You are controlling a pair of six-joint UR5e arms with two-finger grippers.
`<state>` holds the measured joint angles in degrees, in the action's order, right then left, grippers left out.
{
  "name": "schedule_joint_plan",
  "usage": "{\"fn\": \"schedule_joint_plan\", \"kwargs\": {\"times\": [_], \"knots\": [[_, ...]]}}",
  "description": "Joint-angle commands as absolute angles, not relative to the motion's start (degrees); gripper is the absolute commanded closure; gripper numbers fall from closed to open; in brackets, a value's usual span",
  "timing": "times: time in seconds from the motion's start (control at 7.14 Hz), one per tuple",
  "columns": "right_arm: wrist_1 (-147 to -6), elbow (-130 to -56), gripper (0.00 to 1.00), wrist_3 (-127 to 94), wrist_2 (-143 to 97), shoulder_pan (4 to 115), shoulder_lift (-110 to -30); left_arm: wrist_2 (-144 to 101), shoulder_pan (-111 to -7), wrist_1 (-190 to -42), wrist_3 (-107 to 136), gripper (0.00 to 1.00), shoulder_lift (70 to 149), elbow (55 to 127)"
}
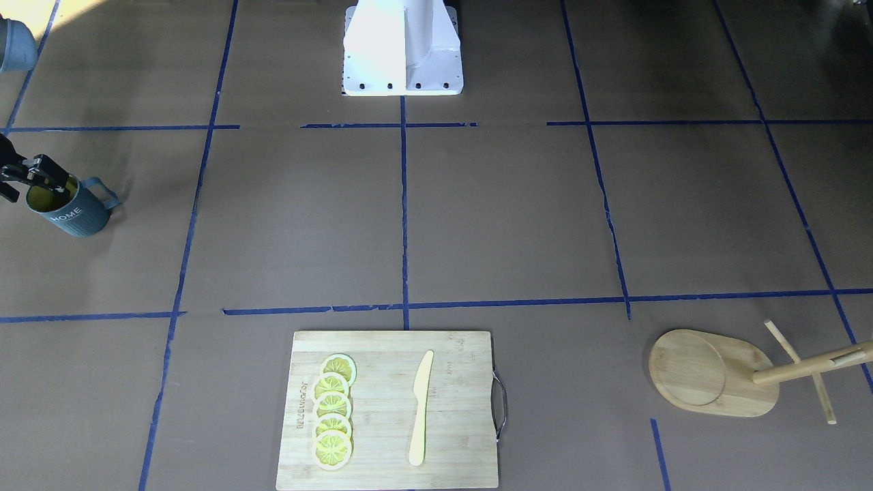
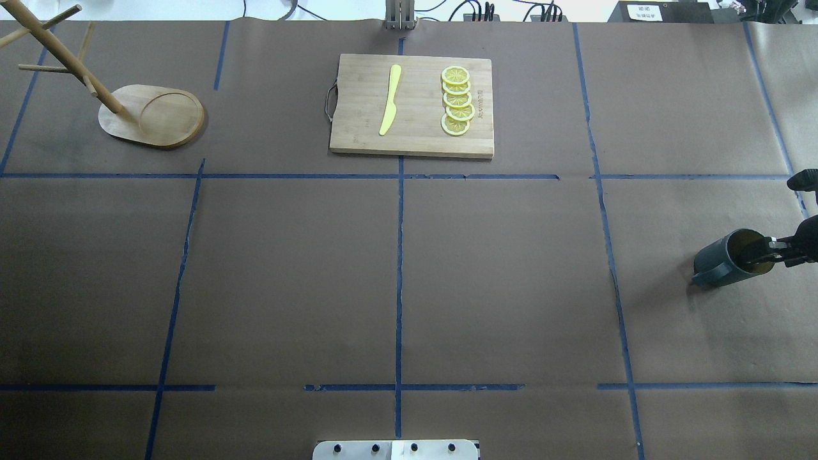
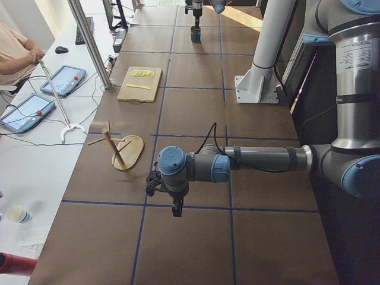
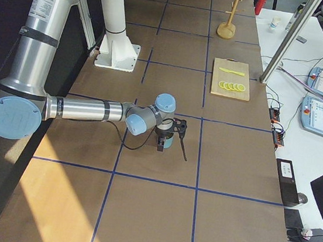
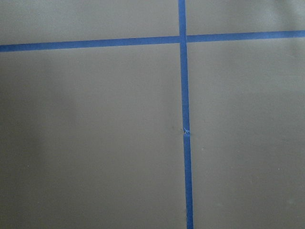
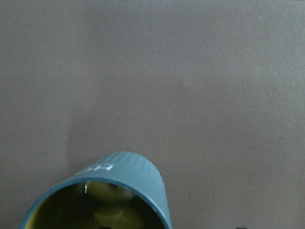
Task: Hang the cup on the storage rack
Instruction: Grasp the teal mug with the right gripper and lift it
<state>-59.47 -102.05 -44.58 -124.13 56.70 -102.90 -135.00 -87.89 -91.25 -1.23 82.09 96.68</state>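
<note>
The dark blue-grey cup (image 1: 71, 211) with white "HOME" lettering and a yellow-green inside stands at the table's far right end, its handle towards the middle. It also shows in the overhead view (image 2: 725, 260) and at the bottom of the right wrist view (image 6: 109, 191). My right gripper (image 1: 42, 176) is at its mouth, fingers starting to close over the rim, one inside the cup. The wooden storage rack (image 1: 716, 372) stands at the opposite end, pegs bare (image 2: 153, 115). My left gripper (image 3: 174, 205) hangs over bare table; it is open.
A bamboo cutting board (image 1: 389, 409) with several lemon slices (image 1: 333, 419) and a yellow knife (image 1: 421, 409) lies at the middle of the operators' edge. The robot's white base (image 1: 402, 48) stands at the opposite edge. Blue tape lines grid the brown table.
</note>
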Motion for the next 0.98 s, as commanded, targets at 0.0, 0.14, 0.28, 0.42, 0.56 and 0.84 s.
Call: {"fn": "schedule_joint_plan", "kwargs": {"times": [0.0, 0.14, 0.28, 0.42, 0.56, 0.84], "knots": [[-59.33, -101.95, 0.85, -51.9, -124.19, 54.69, -101.69, -135.0, -87.89, -91.32, -1.23, 0.0, 82.18, 96.68], [-59.41, -101.87, 0.96, -52.29, -124.19, 54.15, -100.91, -135.0, -87.89, -91.32, -1.23, 0.0, 82.09, 96.68], [-59.41, -102.13, 1.0, -52.21, -124.19, 54.14, -100.81, -135.0, -87.89, -91.32, -1.23, 0.0, 82.18, 96.68], [-59.41, -103.17, 1.0, -52.21, -124.36, 54.05, -100.81, -135.0, -87.89, -91.32, -1.23, 0.0, 82.26, 96.68], [-60.28, -106.32, 1.0, -52.38, -124.97, 54.05, -100.55, -135.0, -87.89, -91.32, -1.23, 0.0, 82.27, 96.68], [-65.7, -107.14, 1.0, -59.37, -127.09, 52.75, -91.56, -135.0, -87.89, -91.32, -1.23, 0.0, 82.27, 96.68]]}}
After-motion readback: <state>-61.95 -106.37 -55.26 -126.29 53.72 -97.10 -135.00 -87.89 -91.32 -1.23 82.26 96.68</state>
